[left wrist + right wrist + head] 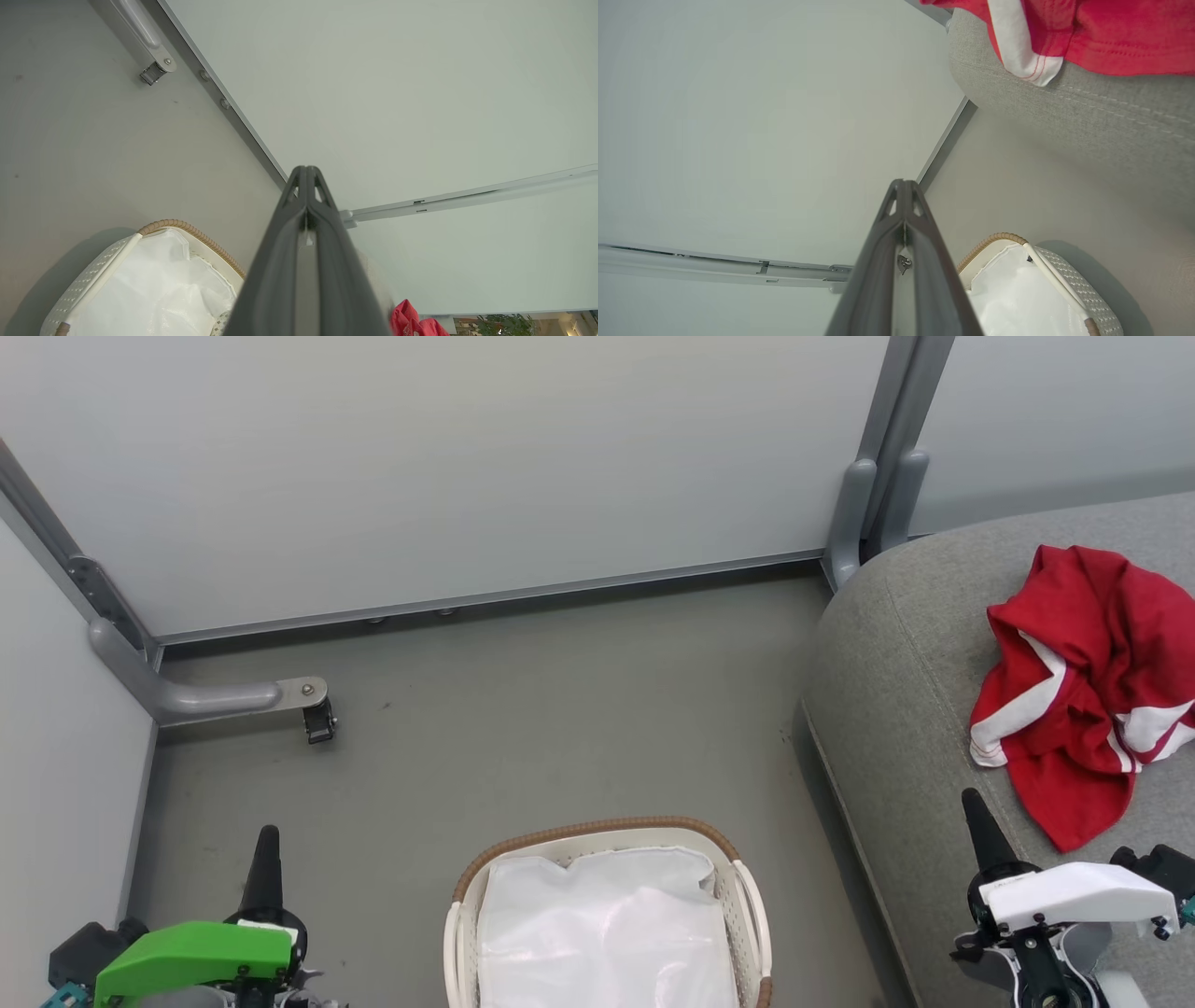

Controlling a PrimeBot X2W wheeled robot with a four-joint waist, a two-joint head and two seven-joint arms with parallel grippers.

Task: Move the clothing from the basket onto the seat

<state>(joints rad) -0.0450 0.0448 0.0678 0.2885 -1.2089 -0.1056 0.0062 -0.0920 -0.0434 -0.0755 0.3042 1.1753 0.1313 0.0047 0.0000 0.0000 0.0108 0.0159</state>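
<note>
Left hand [267, 840], right hand [974, 805]: closed, upright

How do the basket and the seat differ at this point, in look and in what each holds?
The basket is white perforated plastic with a brown woven rim; the seat is grey woven fabric. The basket is much smaller than the seat and stands on the floor beside it. The basket shows just its white lining, while the seat carries a crumpled red garment with white stripes. Both have rounded edges.
</note>
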